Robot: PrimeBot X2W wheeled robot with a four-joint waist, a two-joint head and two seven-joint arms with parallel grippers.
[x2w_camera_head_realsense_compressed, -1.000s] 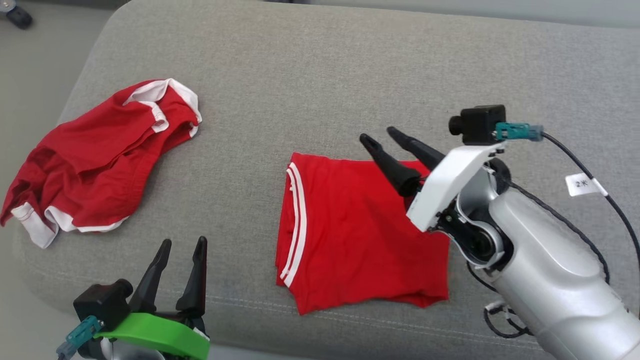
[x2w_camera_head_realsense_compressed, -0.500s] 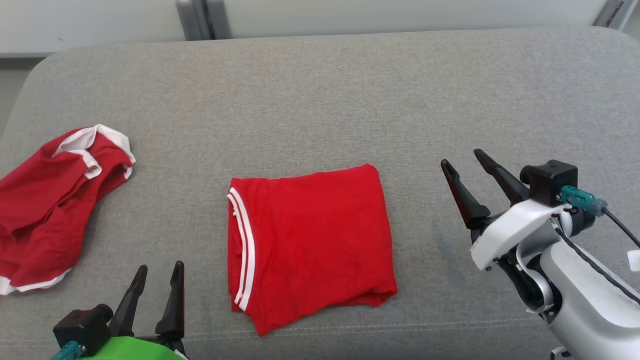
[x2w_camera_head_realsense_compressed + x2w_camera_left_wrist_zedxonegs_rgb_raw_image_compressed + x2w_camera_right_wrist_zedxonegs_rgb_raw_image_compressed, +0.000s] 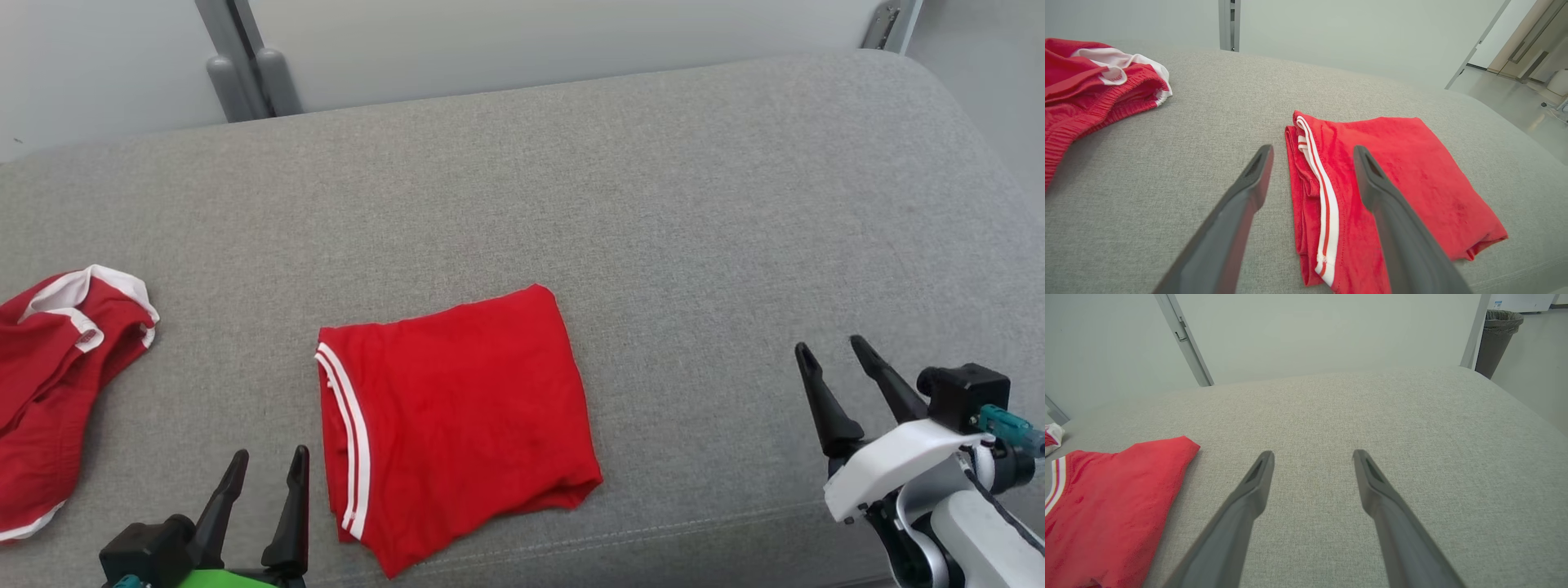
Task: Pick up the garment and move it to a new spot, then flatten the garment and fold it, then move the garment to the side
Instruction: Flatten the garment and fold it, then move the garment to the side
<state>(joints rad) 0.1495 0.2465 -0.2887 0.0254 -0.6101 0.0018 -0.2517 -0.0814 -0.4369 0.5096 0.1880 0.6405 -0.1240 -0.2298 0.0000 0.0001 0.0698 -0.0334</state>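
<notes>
Dark left pincer [image 3: 271, 452] on green; right pincer [image 3: 831, 345] on white.

Open cushion [image 3: 735, 204] right of garment [image 3: 453, 416]

Two red garments: folded garment [image 3: 453, 425], crumpled garment [image 3: 49, 392]; two pincers: left pincer [image 3: 273, 452], right pincer [image 3: 829, 345]; one cushion [image 3: 653, 204].

From the head, looks forward and down from above onto the grey cushion [image 3: 653, 204], with the wall [image 3: 531, 41] along the top, the left end effector [image 3: 272, 452] at lower left and the right end effector [image 3: 829, 345] at lower right. From the left wrist, sits low and close, facing across the folded red garment [image 3: 1412, 171] toward that wall. From the right wrist, equally low, faces mostly bare cushion. Shares the folded red garment across all three, and the crumpled red garment [image 3: 49, 384] too, though only its edge from the right wrist.
</notes>
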